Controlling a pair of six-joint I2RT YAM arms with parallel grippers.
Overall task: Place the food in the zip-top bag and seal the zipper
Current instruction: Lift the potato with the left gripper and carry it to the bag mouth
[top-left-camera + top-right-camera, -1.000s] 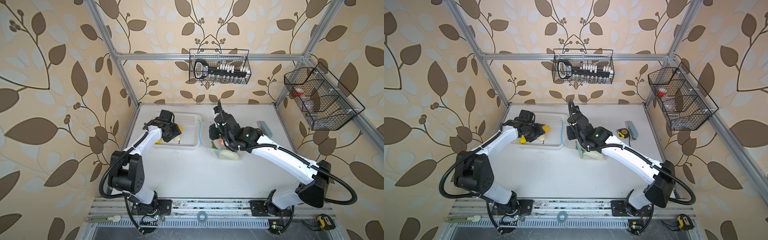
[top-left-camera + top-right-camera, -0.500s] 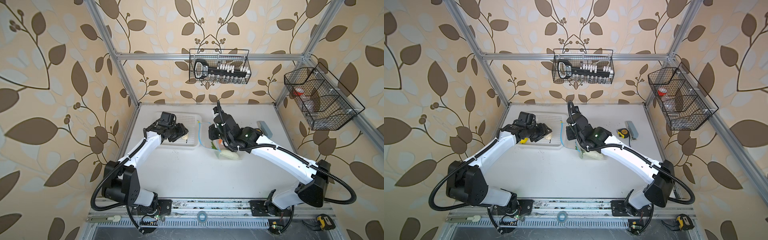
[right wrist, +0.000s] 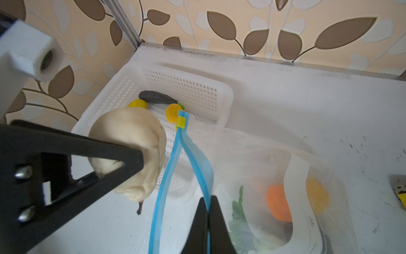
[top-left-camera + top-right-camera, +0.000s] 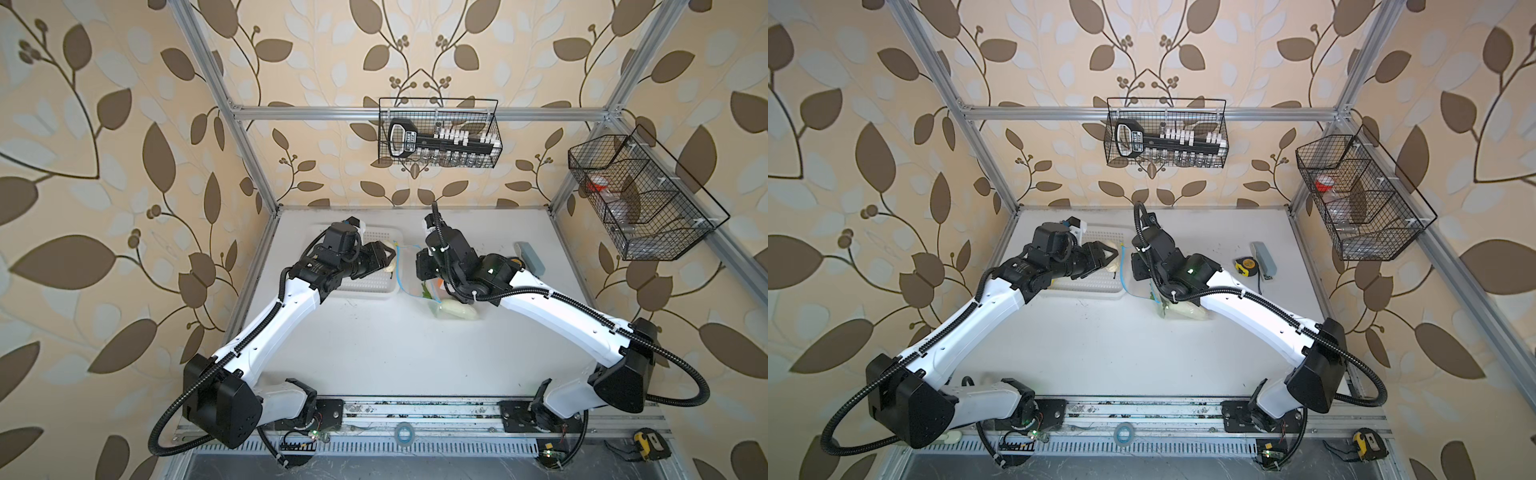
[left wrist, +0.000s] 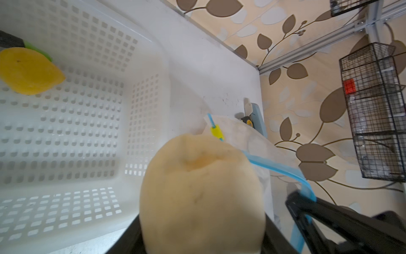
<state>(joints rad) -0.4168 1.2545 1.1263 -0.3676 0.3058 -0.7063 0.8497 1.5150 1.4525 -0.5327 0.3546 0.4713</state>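
My left gripper (image 5: 202, 242) is shut on a pale pear (image 5: 202, 193), held over the white basket's edge just beside the bag's mouth. The clear zip-top bag (image 3: 252, 158) lies right of the basket, and its blue zipper (image 3: 173, 158) gapes open, with a yellow slider (image 3: 181, 122) at the far end. My right gripper (image 3: 208, 211) is shut on the zipper's upper strip and holds it up. An orange (image 3: 278, 203), a green leaf (image 3: 238, 211) and a yellow piece (image 3: 316, 193) lie inside the bag. A dark eggplant (image 3: 157, 97) and a lemon (image 5: 28, 72) remain in the basket.
The white perforated basket (image 4: 365, 291) stands at the back left. A tape measure (image 4: 1245, 266) and a grey-blue block (image 4: 1264, 259) lie at the back right. Black wire baskets hang on the back wall (image 4: 438, 133) and the right wall (image 4: 640, 195).
My left arm has swung out of the basket to the right, carrying the pear to the bag's mouth. The right gripper has kept its hold on the zipper.
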